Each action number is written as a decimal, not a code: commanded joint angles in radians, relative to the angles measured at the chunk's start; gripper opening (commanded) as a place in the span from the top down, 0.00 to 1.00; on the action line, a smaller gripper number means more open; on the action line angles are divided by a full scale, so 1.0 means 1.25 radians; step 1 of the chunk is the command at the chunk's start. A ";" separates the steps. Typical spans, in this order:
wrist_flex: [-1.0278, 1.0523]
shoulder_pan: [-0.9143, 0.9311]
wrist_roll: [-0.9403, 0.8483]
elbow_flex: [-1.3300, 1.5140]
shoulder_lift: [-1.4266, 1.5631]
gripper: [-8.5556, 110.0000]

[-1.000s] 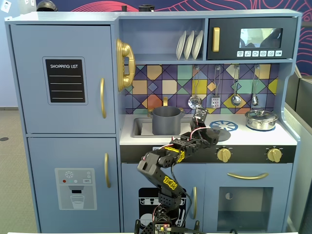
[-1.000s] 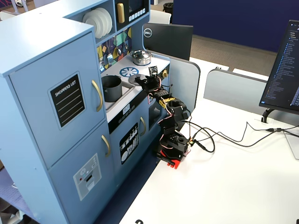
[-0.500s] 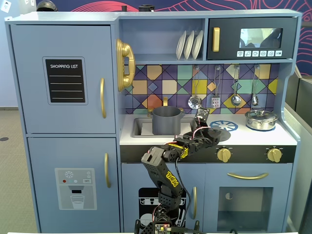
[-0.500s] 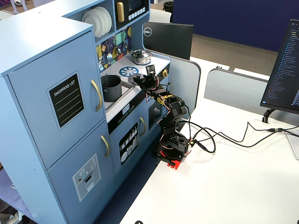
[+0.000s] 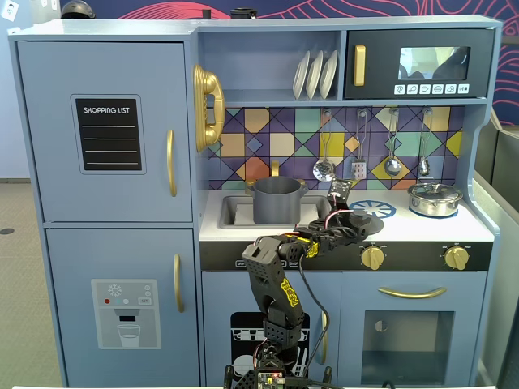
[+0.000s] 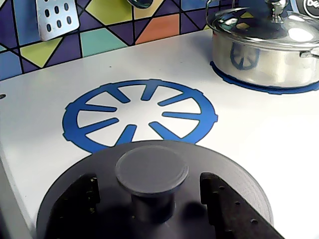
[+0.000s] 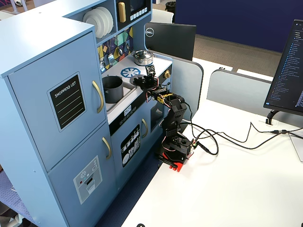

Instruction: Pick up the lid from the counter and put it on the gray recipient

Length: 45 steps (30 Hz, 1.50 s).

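Note:
The lid, a matte dark-gray disc with a round central knob, lies on the pale counter at the near edge of the blue printed burner. My gripper is open. Its two black fingers stand on either side of the knob, with a gap on each side. In a fixed view the gripper sits over the lid, right of the gray pot, which stands uncovered in the sink recess. The pot also shows in the other fixed view.
A shiny silver pot with its own lid stands on the far right burner; it also shows in a fixed view. Utensils hang on the tiled backsplash above the counter. Gold stove knobs sit below the counter edge.

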 commanded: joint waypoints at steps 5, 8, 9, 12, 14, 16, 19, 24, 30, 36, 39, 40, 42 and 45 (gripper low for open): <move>-0.029 0.000 -0.001 -0.115 -0.048 0.79; -0.032 -0.002 -0.001 -0.129 -0.067 0.80; -0.034 -0.004 0.000 -0.133 -0.074 0.80; -0.036 -0.006 -0.005 -0.134 -0.086 0.84; -0.036 -0.012 -0.023 -0.134 -0.092 0.92; -0.042 -0.016 -0.016 -0.134 -0.096 0.93; -0.049 -0.018 -0.009 -0.131 -0.096 0.93; -0.048 -0.026 -0.007 -0.148 -0.085 0.93; -0.034 -0.038 -0.011 -0.207 -0.044 0.93; 0.040 -0.048 -0.009 -0.269 0.038 0.93; 0.102 -0.061 0.011 -0.293 0.086 0.93; 0.130 -0.070 0.012 -0.301 0.107 0.93; 0.174 -0.096 0.010 -0.312 0.144 0.93; 0.242 -0.142 0.012 -0.329 0.190 0.93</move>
